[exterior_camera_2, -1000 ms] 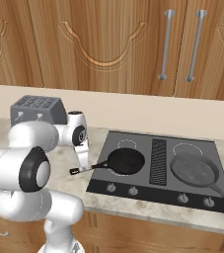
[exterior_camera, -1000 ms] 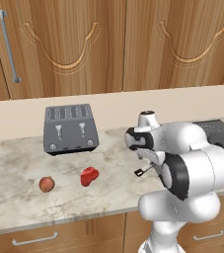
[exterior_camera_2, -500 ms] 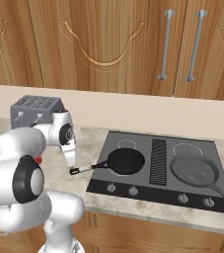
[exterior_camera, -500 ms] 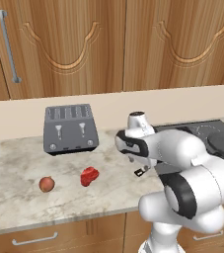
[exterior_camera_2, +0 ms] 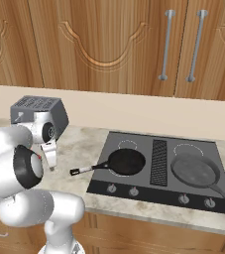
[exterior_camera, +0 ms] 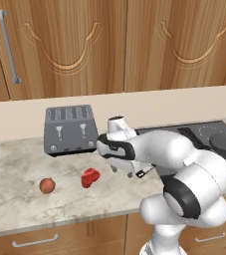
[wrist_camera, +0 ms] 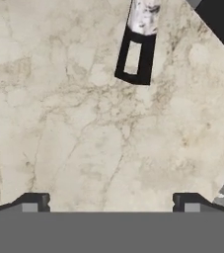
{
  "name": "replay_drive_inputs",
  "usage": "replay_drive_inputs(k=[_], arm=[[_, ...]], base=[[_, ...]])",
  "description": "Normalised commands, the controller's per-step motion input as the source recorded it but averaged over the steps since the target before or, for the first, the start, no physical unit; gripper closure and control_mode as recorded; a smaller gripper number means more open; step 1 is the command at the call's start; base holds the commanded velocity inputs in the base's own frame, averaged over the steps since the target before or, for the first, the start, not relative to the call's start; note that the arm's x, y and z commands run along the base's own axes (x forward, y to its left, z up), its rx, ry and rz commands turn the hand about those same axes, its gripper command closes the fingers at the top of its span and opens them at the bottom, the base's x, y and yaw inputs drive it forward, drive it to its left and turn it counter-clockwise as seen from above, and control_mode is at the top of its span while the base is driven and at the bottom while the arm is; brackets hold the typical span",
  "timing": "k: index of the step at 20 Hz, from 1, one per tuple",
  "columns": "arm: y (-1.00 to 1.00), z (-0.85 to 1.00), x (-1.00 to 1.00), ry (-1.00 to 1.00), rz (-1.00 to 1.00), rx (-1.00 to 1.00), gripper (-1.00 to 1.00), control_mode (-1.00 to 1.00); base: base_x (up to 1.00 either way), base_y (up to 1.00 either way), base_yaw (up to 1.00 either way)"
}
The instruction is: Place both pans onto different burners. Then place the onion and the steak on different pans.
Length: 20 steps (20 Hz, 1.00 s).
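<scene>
Hand view: open gripper (wrist_camera: 110, 205) above counter (wrist_camera: 84, 123), prob. empty.

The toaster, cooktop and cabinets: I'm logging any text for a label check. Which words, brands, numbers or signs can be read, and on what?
None: no readable text anywhere.
Toaster: two pale lever shapes on its front, no lettering.
Cooktop: white burner rings and plain knobs, no markings legible.

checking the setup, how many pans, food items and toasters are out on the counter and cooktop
pans: 2 (black pan, dark grey pan)
food items: 2 (onion, steak)
toasters: 1 (toaster)
total: 5
</scene>
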Motion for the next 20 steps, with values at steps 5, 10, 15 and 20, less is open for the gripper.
replay_drive_inputs(k=[5, 10, 15, 20], arm=[[0.58, 0.0, 0.0, 0.2, 0.13, 0.0, -1.0, -1.0], [0.35, 0.0, -0.04, 0.05, 0.1, 0.01, -1.0, -1.0], [0.12, 0.0, -0.19, -0.06, 0.05, 0.02, -1.0, -1.0], [0.0, 0.0, -0.34, -0.18, 0.03, 0.06, -1.0, -1.0]], base=[[0.0, 0.0, 0.0], [0.0, 0.0, 0.0], [0.0, 0.0, 0.0], [0.0, 0.0, 0.0]])
